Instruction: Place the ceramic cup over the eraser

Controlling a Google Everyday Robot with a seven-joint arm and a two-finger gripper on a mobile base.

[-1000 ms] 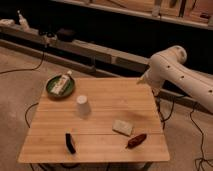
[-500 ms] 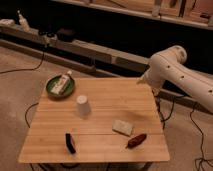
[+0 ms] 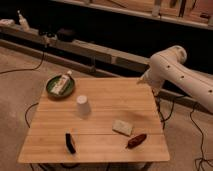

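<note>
My gripper (image 3: 145,80) hangs off the bench's (image 3: 117,100) far right corner; open or closed, I cannot tell. Ceramic cup (image 3: 83,106) stands left of centre, nothing touching it. Eraser (image 3: 70,143) lies by the front edge, toward the left corner. Plan: grasp the cup from above, lift straight, centre it over the eraser before lowering (it looks mouth-down already).

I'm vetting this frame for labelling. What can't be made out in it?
Camera view:
- pincer, at the table's far right corner: a dim shape merging into the dark background.
- white arm: cut off by the right edge.
- item on the green plate: too small to identify.
- ceramic cup: which end is open, not discernible.
</note>
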